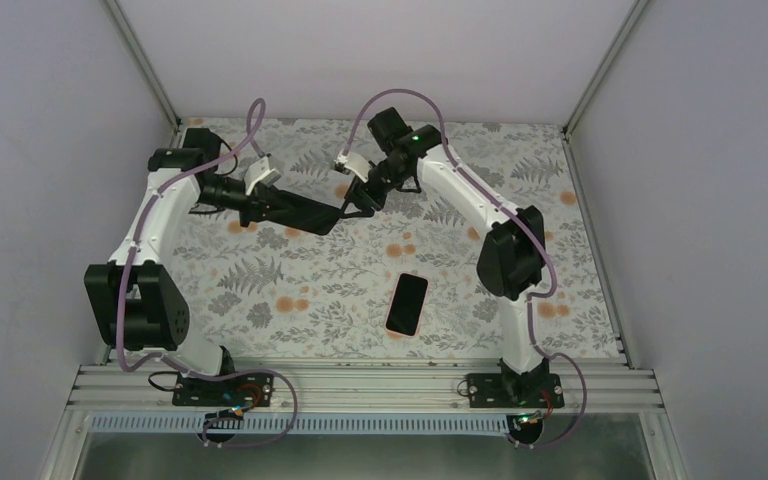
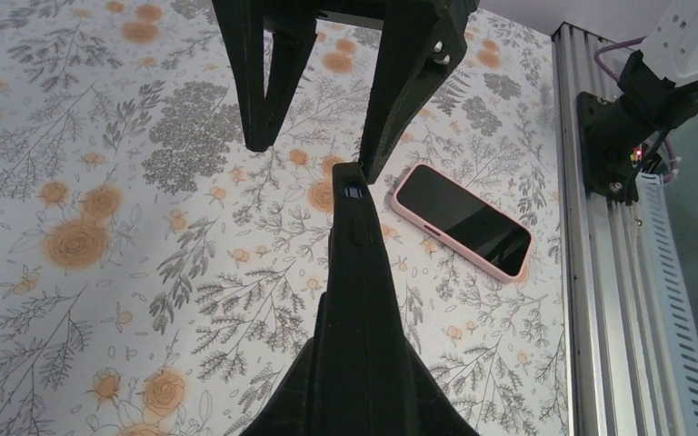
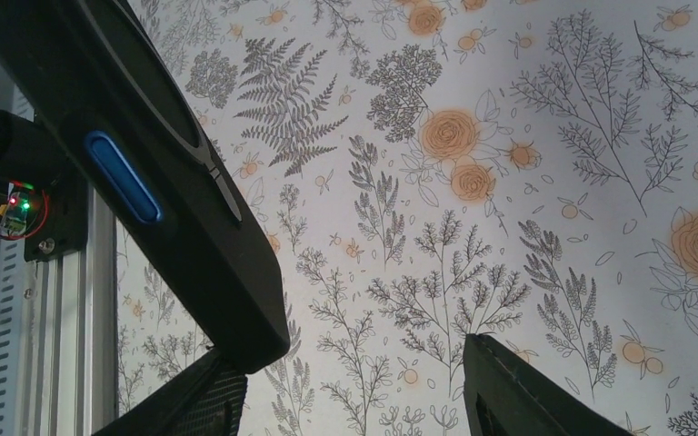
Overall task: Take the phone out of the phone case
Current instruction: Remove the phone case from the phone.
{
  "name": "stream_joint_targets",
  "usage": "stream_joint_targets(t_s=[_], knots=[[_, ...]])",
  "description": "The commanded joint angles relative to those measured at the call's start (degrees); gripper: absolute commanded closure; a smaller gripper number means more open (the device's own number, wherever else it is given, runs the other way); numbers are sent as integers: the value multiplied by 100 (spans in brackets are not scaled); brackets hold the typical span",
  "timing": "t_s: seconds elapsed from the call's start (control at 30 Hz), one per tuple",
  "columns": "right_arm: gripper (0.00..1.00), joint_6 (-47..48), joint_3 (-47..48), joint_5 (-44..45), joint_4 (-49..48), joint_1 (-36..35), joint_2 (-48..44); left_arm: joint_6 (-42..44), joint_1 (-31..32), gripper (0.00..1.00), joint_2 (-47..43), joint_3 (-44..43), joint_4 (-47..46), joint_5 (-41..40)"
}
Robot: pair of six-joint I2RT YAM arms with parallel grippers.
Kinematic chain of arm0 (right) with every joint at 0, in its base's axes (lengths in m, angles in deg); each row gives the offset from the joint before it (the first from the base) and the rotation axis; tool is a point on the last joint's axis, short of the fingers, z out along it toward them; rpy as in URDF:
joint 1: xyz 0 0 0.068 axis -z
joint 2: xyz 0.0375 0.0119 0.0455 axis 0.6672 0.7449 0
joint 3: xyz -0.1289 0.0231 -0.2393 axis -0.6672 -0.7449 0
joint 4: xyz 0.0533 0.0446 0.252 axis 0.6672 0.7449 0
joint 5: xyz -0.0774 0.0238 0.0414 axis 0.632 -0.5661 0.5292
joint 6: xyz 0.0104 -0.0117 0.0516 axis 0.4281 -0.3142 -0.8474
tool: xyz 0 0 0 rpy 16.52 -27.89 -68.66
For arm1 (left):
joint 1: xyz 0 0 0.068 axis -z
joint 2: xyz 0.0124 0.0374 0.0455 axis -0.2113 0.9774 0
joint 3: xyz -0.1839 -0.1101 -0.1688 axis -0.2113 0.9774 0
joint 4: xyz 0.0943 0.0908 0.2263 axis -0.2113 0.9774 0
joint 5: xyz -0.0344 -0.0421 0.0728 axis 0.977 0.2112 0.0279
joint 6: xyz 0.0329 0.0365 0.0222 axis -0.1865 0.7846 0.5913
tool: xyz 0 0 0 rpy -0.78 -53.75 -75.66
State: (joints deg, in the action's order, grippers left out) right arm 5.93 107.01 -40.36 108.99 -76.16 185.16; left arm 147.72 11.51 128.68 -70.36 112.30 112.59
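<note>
The phone (image 1: 407, 303) lies flat and screen-up on the flowered table (image 1: 260, 300), at about 5 o'clock from the table's middle in the overhead view and near the front rail (image 1: 360, 385). A pink rim is seen round its dark glass. Nothing touches it, and both arms are well apart from it.

The phone case (image 1: 305, 214), black and thin, is held off the table toward 11 o'clock from the phone. It is pinched at one end by the left gripper (image 1: 278, 203), whose fingers are closed on it. The right gripper (image 1: 358, 200) stands at the case's other end with its jaws spread and table showing between them. One finger is touching the case's end or just beside it; which of the two cannot be told. A blue button strip is seen on the case's edge in the right wrist view.

From how things lie, the separation is judged to be done, since phone and case are apart.

The phone is judged stiff, fairly heavy for its size, slick on glass and rim, and liable to crack if dropped. If it had to be lifted, it would best be taken across its two long edges near the middle, with the fingers brought low to the table, as little height is offered. The case is judged light and bendy, so an edge grip suffices.
</note>
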Motion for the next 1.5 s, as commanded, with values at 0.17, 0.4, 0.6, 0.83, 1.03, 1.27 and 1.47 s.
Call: stream_joint_targets(t_s=[0.17, 0.4, 0.6, 0.83, 1.03, 1.27, 1.47], knots=[[42, 22, 606, 636, -460, 427, 477, 79, 286, 98, -363, 130, 713, 703], [41, 6, 823, 712, -487, 517, 679, 75, 398, 98, -448, 173, 713, 690], [41, 96, 924, 682, -388, 672, 664, 99, 403, 98, -444, 203, 713, 603], [40, 89, 928, 717, -396, 905, 605, 117, 417, 98, -378, 163, 712, 659], [38, 533, 647, 76, 153, 883, 235, 187, 404, 98, -234, 70, 713, 604], [35, 707, -1258, -104, -216, 198, -1232, 280, 376, 98, -56, -1, 712, 671], [37, 485, -1604, -238, -416, -71, -1382, 301, 375, 98, -26, -4, 709, 739]])
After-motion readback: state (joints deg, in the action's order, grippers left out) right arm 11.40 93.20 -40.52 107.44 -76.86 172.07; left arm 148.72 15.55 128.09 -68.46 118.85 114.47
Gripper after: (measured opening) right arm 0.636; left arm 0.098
